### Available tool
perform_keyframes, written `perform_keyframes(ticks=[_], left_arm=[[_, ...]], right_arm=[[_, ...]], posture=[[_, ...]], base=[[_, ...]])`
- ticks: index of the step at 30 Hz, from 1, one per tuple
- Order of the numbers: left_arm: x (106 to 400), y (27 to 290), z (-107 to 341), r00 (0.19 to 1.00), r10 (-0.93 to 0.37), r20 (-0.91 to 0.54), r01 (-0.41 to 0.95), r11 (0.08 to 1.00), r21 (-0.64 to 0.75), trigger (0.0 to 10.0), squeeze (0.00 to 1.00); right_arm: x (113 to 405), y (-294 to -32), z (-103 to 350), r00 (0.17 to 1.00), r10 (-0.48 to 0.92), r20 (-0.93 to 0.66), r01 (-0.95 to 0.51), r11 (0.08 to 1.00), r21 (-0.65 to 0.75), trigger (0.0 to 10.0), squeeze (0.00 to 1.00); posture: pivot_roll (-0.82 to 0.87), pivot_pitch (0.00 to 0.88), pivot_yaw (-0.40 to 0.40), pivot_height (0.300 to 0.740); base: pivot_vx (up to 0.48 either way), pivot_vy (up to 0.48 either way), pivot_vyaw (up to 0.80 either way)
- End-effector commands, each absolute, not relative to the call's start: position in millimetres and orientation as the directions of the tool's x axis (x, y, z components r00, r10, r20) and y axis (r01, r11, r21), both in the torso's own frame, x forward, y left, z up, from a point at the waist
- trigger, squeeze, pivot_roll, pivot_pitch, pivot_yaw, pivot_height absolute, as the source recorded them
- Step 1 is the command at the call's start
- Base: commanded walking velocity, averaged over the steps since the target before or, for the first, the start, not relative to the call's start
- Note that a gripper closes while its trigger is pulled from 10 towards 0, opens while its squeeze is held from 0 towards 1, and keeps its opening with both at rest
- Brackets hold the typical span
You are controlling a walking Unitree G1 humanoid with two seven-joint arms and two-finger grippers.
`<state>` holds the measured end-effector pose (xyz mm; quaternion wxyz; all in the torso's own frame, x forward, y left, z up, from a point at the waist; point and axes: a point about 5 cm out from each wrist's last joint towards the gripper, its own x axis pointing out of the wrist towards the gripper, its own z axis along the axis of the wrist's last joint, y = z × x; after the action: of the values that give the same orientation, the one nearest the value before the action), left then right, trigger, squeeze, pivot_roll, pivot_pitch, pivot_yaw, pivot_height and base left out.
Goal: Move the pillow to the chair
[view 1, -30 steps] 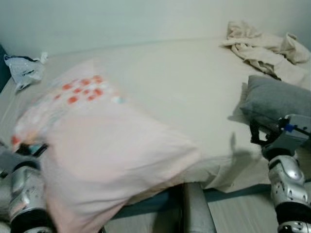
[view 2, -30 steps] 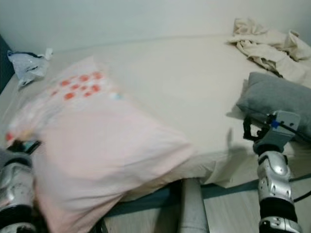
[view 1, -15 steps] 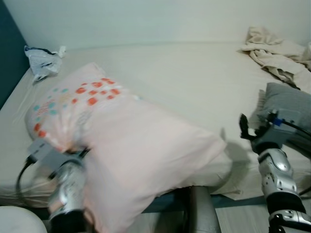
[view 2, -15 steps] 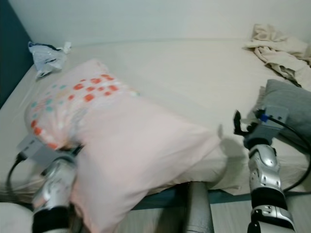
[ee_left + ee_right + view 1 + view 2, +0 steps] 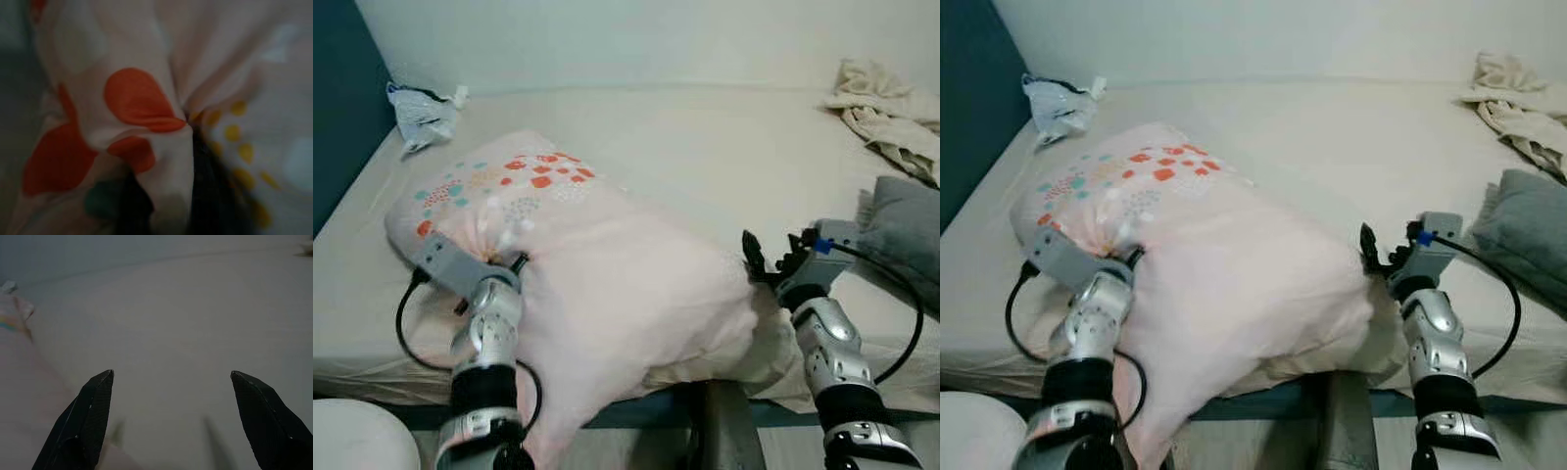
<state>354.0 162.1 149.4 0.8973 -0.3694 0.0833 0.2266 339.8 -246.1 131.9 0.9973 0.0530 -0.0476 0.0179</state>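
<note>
A big pale pink pillow point(image 5: 607, 284) with orange and teal dots lies on the near edge of the bed point(image 5: 705, 147), its lower part hanging over the side. My left gripper point(image 5: 517, 262) is pressed into the pillow's left side. In the left wrist view, dotted fabric point(image 5: 142, 103) is bunched between its dark fingers, so it is shut on the pillow. My right gripper point(image 5: 769, 259) stands open at the pillow's right end, close to the fabric. In the right wrist view its two fingertips point(image 5: 95, 396) are wide apart with bare sheet beyond.
A grey pillow point(image 5: 911, 230) lies at the right edge of the bed, with crumpled beige cloth point(image 5: 886, 113) behind it. A plastic bag point(image 5: 423, 113) sits at the back left by a dark teal wall point(image 5: 342, 108). A white rounded object point(image 5: 357, 441) is at the bottom left.
The view has swung left. My left arm is still against the pillow's left side, and my right gripper has moved in from the grey pillow to the pink pillow's right end.
</note>
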Motion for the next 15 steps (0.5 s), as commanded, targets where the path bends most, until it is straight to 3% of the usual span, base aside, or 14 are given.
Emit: perform_keyframes(ticks=[1,5,13,15], left_arm=[[358,139,151,0.924,0.243,-0.294,-0.378,0.681,-0.627,10.0,1.00],[356,153,150,0.951,0.230,-0.207,-0.307,0.781,-0.544,10.0,1.00],[357,162,152,0.964,0.217,-0.155,-0.265,0.848,-0.460,10.0,1.00],[358,165,155,0.974,0.199,-0.107,-0.225,0.896,-0.384,10.0,1.00]], right_arm=[[337,-244,127,0.996,0.041,0.082,-0.050,0.993,0.103,10.0,0.00],[337,-237,124,0.995,0.076,0.070,-0.083,0.992,0.099,10.0,0.00],[340,-225,123,0.991,0.122,0.063,-0.127,0.987,0.095,10.0,0.00],[341,-222,123,0.989,0.136,0.063,-0.141,0.985,0.098,10.0,0.00]], posture=[[0.01,0.163,0.009,0.513],[0.01,0.159,0.008,0.513],[0.02,0.156,-0.003,0.513],[0.02,0.155,-0.006,0.513]], base=[[0.000,0.000,0.00],[0.000,0.000,0.00],[0.000,0.000,0.00],[0.000,0.000,0.00]])
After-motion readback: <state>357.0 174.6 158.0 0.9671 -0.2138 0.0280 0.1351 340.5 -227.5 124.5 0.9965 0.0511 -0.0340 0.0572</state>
